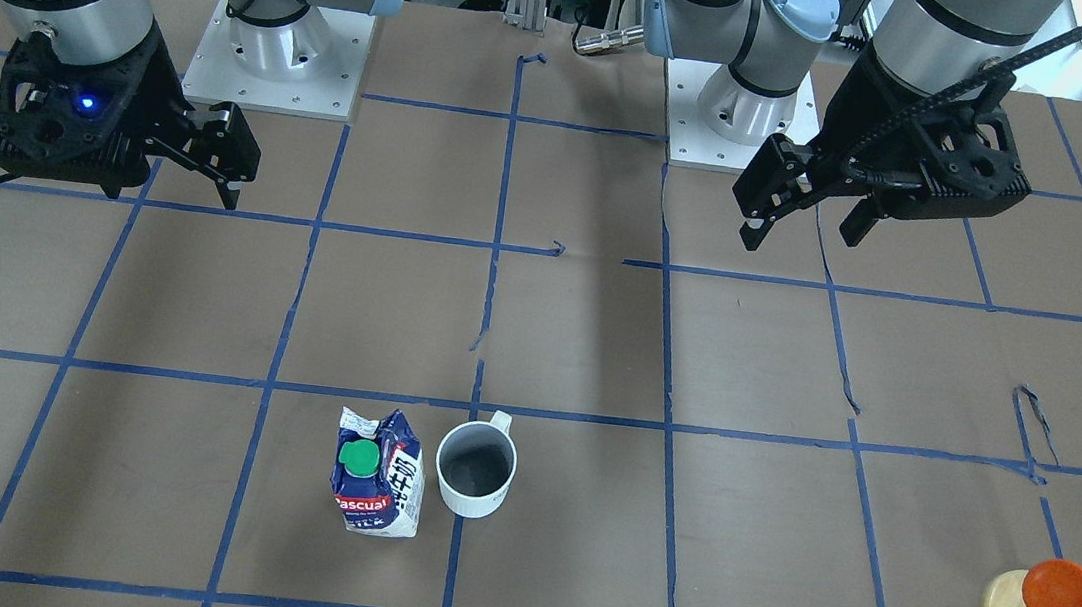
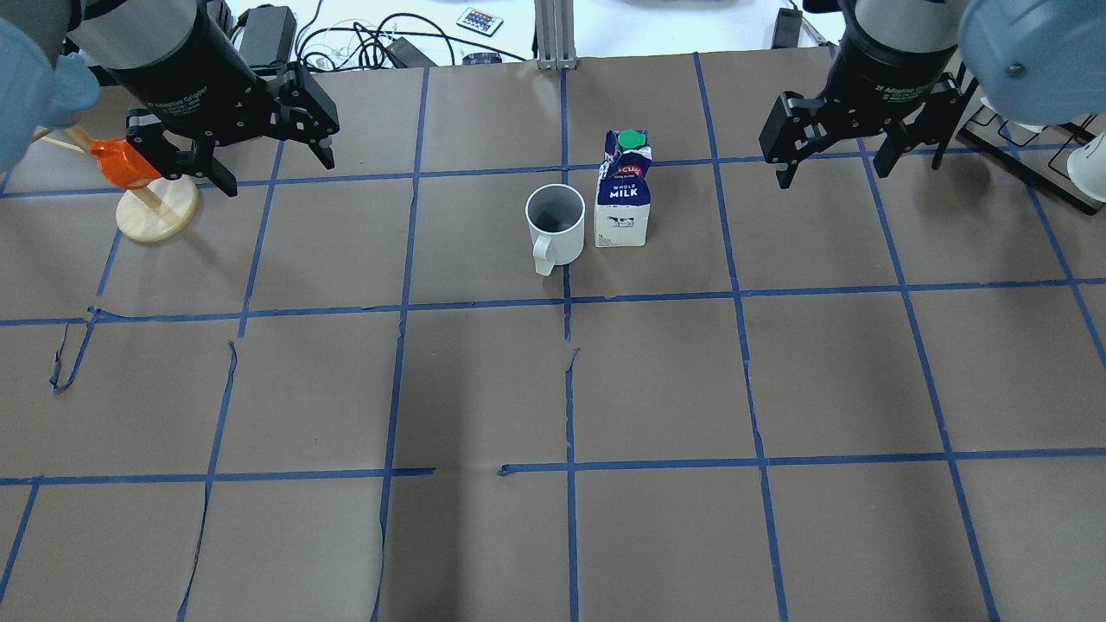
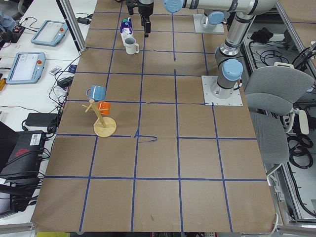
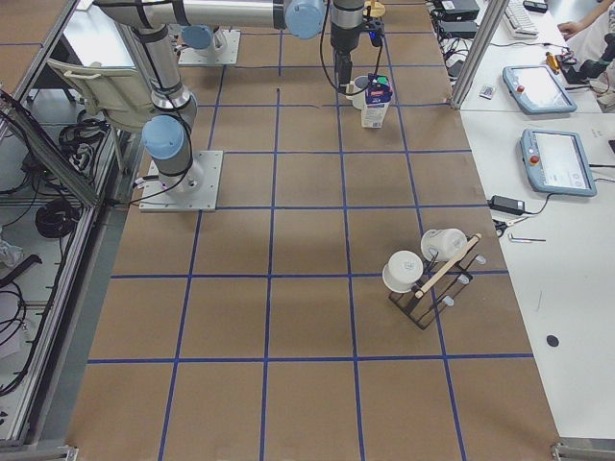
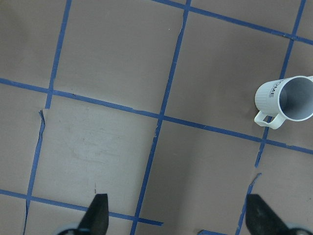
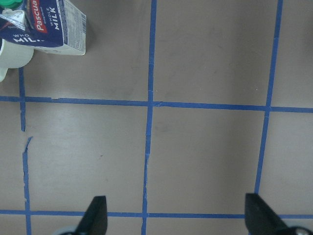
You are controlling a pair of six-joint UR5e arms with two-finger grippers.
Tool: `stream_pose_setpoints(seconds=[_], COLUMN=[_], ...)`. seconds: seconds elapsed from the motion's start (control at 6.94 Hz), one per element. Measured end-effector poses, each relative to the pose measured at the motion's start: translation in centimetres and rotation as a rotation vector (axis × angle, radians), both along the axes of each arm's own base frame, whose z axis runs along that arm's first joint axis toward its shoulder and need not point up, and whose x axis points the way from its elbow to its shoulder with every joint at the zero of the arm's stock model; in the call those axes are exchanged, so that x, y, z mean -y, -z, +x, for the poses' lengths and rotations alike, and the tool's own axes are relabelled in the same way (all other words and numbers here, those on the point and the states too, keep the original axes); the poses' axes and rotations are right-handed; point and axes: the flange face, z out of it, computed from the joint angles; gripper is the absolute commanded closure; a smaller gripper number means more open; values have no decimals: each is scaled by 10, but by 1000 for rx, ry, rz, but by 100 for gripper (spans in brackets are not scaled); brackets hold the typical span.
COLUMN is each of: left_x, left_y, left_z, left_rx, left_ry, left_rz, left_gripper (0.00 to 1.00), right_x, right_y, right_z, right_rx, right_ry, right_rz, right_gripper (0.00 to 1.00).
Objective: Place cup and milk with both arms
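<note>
The white cup (image 2: 554, 223) with a dark grey inside stands upright near the table's far middle, its handle toward the robot. The blue and white milk carton (image 2: 624, 192) with a green cap stands upright just beside it, on its right in the overhead view. Both also show in the front view, cup (image 1: 476, 470) and milk (image 1: 377, 472). My left gripper (image 2: 278, 173) is open and empty, held above the table well to the left of the cup. My right gripper (image 2: 834, 173) is open and empty, well to the right of the milk. The left wrist view shows the cup (image 5: 286, 100); the right wrist view shows the milk (image 6: 49, 27).
An orange cup (image 2: 130, 164) hangs on a wooden stand with a round base (image 2: 158, 214) under my left arm. A black rack (image 4: 432, 274) with white cups stands at the table's right end. Brown paper with a blue tape grid covers the table.
</note>
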Motion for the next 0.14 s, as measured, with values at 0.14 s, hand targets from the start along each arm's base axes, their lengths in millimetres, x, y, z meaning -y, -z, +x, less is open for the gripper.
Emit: stream_pose_setpoints(seconds=[0.14], left_x=[0], left_y=[0], left_z=[0], left_rx=[0], left_ry=[0], left_rz=[1], left_gripper=[0], right_x=[-2], right_y=[-2], right_z=[0], right_rx=[-6], right_ry=[1], right_rz=[-3], right_gripper=[0])
